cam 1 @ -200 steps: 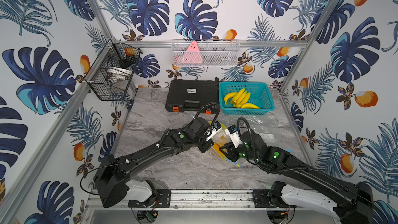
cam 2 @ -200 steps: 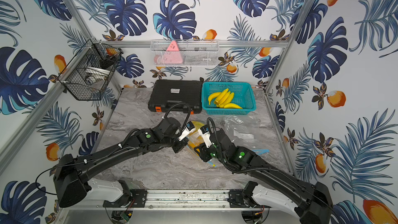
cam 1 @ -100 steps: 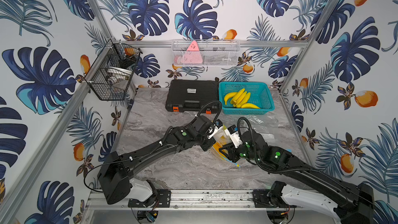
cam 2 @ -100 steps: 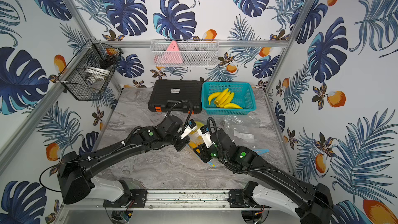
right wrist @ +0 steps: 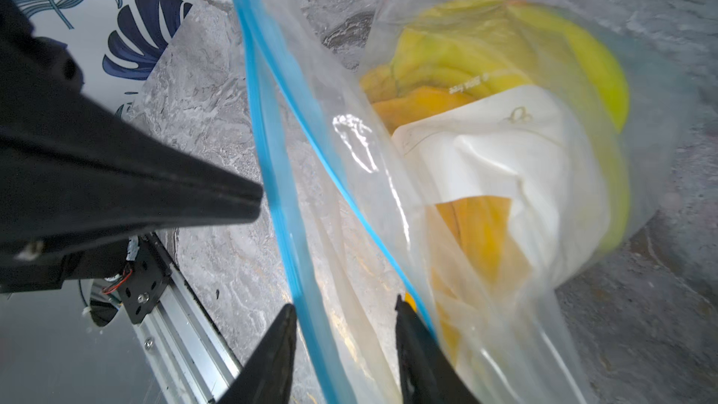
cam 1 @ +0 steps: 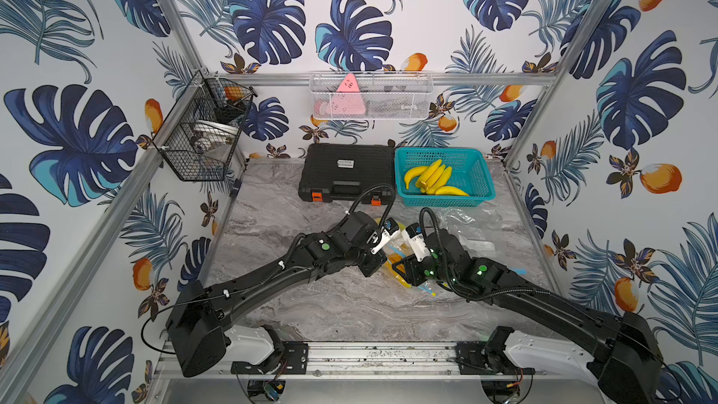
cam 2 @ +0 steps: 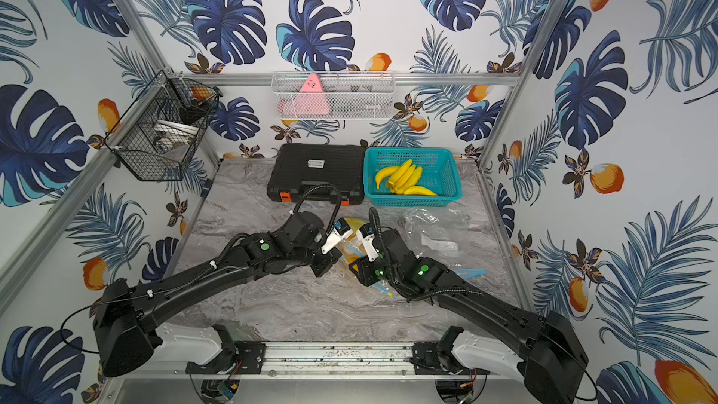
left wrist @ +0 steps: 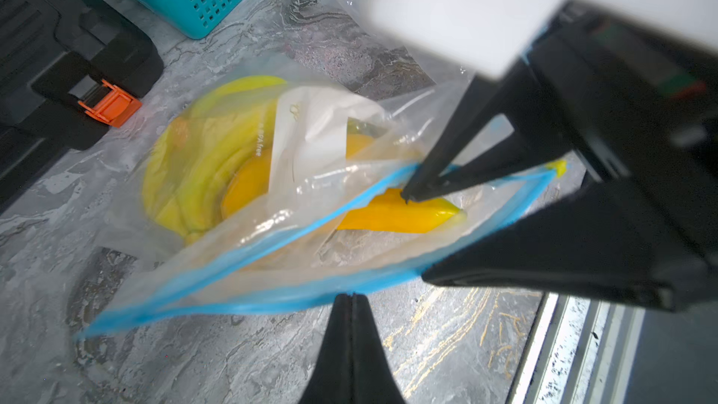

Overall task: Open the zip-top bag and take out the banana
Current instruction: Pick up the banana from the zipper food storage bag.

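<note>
At 6 o'clock, nearest the rail: both arms reach in over the marble tabletop (cam 1: 311, 305), the left from 7 o'clock, the right from 5 o'clock, and their wrists meet at mid-table.
Left gripper (left wrist: 351, 299): fingers clenched tip to tip on the near blue zip lip of the zip-top bag (left wrist: 295, 204).
Right gripper (right wrist: 345, 316): fingers parted, gripping nothing; one tip sits just outside the near lip, the other inside the mouth beside the far lip.
Bag's place: mid-table, lying on the marble, with its mouth gaping toward 6 o'clock.
Banana (left wrist: 396, 215): inside the bag, orange-yellow, its tip just within the mouth; paler yellow fruit (left wrist: 202, 157) curls behind it.
Handling, bag: likely thin, limp, slick film; the stiffer zip lip looks like the place to pinch.
Handling, banana: probably light, firm and smooth; best taken across its body just behind the tip.
At 2 o'clock: loose clear bags (cam 1: 466, 227), crumpled.
At 12 and 1 o'clock: black tool case (cam 1: 345, 169); teal basket (cam 1: 481, 180) holding other bananas (cam 1: 431, 182).
Hard to make out: in both top views the wrists cover most of the bag; the wrist views are smeared; the number of fruit in the bag and the print on the white label (left wrist: 311, 137) cannot be told.
</note>
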### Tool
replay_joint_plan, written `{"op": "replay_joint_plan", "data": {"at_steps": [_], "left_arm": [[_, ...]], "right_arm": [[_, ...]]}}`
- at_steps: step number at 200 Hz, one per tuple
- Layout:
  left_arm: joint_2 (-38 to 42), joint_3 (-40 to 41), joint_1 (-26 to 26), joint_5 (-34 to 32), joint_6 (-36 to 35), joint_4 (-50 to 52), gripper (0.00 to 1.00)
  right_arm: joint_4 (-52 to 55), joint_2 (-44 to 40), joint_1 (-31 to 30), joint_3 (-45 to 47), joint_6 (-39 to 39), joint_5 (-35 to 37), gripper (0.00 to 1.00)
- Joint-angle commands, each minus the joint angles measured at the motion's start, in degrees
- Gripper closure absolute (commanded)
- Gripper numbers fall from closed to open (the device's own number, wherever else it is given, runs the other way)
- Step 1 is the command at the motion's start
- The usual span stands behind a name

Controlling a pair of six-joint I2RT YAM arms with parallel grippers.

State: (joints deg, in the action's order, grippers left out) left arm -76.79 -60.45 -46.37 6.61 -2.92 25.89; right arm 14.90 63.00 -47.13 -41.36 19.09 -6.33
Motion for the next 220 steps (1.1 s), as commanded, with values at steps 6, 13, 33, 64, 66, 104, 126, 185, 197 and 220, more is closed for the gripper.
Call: {"op": "replay_joint_plan", "data": {"at_steps": [6,13,33,64,66,104,126,185,197,220], "left_arm": [[0.62,1.38,-0.02,2.10,1.61,-2.20,1.00],[0.68,1.79,-0.01,2.46,2.05,-2.66,1.00],[1.37,2.84,-0.11,1.95,2.22,-3.85,1.00],[2.66,-0.72,-0.10,-0.91,-0.65,-1.44,1.00],[2.73,-1.14,-0.10,-1.21,-0.96,-1.23,1.00],[1.44,-6.90,-0.05,-1.81,-7.90,1.80,1.00],[-1.76,-7.73,-0.10,-1.53,-12.38,3.47,1.00],[-0.65,-5.70,-0.08,2.94,-20.46,2.24,0.79],[-0.72,-5.66,-0.05,2.42,-20.81,1.89,0.76],[-2.16,-6.09,-0.09,1.90,-21.50,2.63,0.76]], "right_arm": [[-0.65,-0.06,0.42,0.21,0.84,0.97,0.54],[0.31,0.01,0.44,0.07,0.99,1.25,0.54],[0.85,-1.60,0.43,0.78,1.27,0.78,0.53],[0.01,-4.24,0.45,2.24,2.09,0.03,0.52],[-0.03,-4.26,0.46,2.27,2.09,-0.15,0.52],[-2.14,-3.68,0.38,3.99,2.70,-2.44,0.54],[-2.34,-3.65,0.55,4.01,2.55,-2.39,0.55],[-2.54,-4.37,1.30,4.77,2.52,-2.69,0.55],[-2.60,-4.30,1.60,4.80,2.53,-3.20,0.55],[-2.12,-3.94,1.54,4.28,2.09,-3.84,0.55]]}}
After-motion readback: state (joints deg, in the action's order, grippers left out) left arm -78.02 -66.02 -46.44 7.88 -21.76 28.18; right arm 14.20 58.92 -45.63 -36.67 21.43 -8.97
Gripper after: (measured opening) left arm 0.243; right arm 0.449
